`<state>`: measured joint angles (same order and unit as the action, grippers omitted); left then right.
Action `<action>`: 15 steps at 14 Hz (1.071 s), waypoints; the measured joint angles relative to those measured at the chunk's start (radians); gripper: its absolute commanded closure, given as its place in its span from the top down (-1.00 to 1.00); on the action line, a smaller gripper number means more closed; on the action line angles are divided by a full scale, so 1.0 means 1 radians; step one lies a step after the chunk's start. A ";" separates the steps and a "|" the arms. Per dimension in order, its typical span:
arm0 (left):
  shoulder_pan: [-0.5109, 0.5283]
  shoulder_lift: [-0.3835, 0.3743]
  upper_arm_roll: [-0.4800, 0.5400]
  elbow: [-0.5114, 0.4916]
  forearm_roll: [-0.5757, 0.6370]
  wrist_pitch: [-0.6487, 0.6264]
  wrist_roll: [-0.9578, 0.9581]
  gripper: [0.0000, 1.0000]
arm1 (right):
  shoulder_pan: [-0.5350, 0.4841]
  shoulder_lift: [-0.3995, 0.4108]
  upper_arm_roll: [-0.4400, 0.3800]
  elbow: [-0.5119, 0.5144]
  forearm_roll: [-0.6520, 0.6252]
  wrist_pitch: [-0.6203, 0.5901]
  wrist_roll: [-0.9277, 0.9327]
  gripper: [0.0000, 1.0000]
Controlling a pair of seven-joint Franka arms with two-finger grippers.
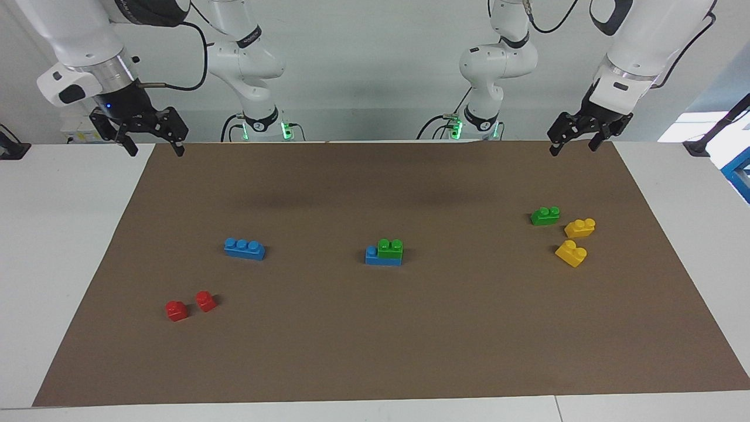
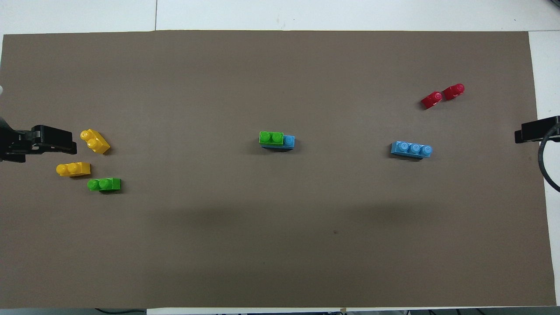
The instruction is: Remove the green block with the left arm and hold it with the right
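Observation:
A green block (image 1: 390, 248) (image 2: 271, 137) sits pressed onto one end of a blue brick (image 1: 375, 257) (image 2: 288, 141) in the middle of the brown mat (image 1: 410, 351). A second green block (image 1: 545, 215) (image 2: 104, 184) lies loose toward the left arm's end. My left gripper (image 1: 574, 146) (image 2: 65, 142) hangs open and empty, high over the mat at its own end. High over the mat at the right arm's end, my right gripper (image 1: 156, 149) (image 2: 531, 131) is also open and empty. Both arms wait, well apart from every brick.
Two yellow bricks (image 1: 580, 227) (image 1: 571, 253) lie beside the loose green block. A lone blue brick (image 1: 244, 248) (image 2: 411, 149) lies toward the right arm's end, with two small red bricks (image 1: 176, 310) (image 1: 205, 300) farther from the robots.

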<state>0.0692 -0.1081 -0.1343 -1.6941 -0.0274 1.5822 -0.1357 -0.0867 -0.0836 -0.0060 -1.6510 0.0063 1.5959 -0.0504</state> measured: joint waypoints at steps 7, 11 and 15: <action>0.000 0.000 0.002 0.000 0.000 -0.001 0.000 1.00 | 0.000 -0.001 0.000 0.000 0.000 0.000 0.000 1.00; 0.001 -0.005 0.005 -0.013 0.000 -0.024 -0.003 1.00 | 0.000 -0.007 0.000 -0.006 0.000 0.000 0.000 1.00; -0.013 -0.020 -0.005 -0.028 -0.013 -0.032 -0.208 1.00 | 0.000 -0.023 0.000 -0.031 0.000 0.000 0.000 1.00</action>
<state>0.0566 -0.1276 -0.1391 -1.7217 -0.0404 1.5501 -0.3432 -0.0867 -0.1067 -0.0060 -1.6818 0.0065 1.5957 -0.0504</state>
